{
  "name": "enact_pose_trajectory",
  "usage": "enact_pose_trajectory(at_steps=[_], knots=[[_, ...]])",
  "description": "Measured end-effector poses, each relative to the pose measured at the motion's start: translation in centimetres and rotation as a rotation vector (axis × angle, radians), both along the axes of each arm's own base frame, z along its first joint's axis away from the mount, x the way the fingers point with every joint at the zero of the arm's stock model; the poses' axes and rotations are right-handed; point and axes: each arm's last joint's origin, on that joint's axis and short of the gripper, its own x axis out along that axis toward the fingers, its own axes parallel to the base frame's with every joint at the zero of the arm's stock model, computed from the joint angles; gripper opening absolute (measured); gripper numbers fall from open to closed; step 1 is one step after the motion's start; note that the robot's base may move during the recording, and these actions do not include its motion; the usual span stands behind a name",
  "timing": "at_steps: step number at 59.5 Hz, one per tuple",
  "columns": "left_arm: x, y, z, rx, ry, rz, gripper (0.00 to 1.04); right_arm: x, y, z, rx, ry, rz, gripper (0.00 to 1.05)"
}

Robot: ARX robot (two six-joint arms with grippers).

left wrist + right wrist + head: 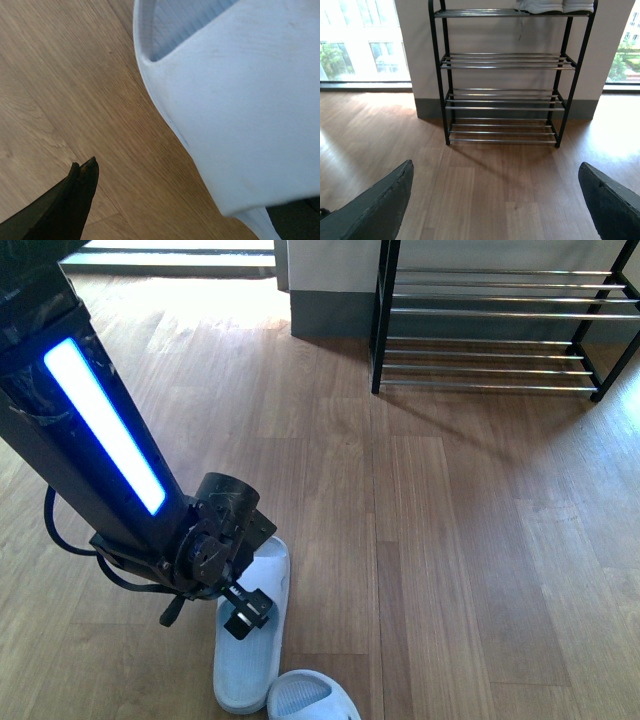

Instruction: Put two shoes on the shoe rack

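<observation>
Floor (450,540): wood planks, warm brown, grain running away from robot; bright sun patch at far left.
Pale blue slide (245,670) flat on floor, sole down, lengthwise along planks.
Second pale blue slide (310,698) just beside its near end, cut by frame edge; contact unclear.
Shoe rack (490,340) stands on floor, well apart from slides, back against grey skirting (330,315).
Top tier: white-soled items (555,6), mostly out of frame.

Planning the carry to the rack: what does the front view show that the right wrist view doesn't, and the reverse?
Front only: the left gripper over one pale blue slide, second slide beside it. Right wrist only: the rack's top shelf with pale items on it, the open right gripper. Both: the shoe rack lower tiers and wood floor.
</observation>
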Motion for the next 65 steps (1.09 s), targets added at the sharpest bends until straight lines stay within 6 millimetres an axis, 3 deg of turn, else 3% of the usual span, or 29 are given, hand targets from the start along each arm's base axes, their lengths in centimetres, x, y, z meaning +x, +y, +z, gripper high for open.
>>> enact_pose_trajectory(at_steps=[20, 26, 53, 58, 65], knots=[[-0.1, 0.2, -1.9, 0.025, -0.090, -0.060, 0.94, 0.0, 0.0, 0.0, 0.000, 0.000, 0.000, 0.96], [-0.1, 0.2, -1.9, 0.021, -0.109, -0.070, 0.71, 0.0, 0.0, 0.0, 0.000, 0.000, 0.000, 0.96], [-0.1, 1.1, -1.8, 0.029, -0.085, -0.007, 0.05, 0.0, 0.0, 0.0, 0.000, 0.000, 0.000, 0.96], [0.0, 1.6, -0.9, 0.027, -0.091, 0.018, 0.02, 0.0, 0.0, 0.0, 0.000, 0.000, 0.000, 0.96], [0.1, 2.5, 2.0, -0.019, -0.101, 0.108, 0.02, 0.0, 0.0, 0.0, 0.000, 0.000, 0.000, 0.96]])
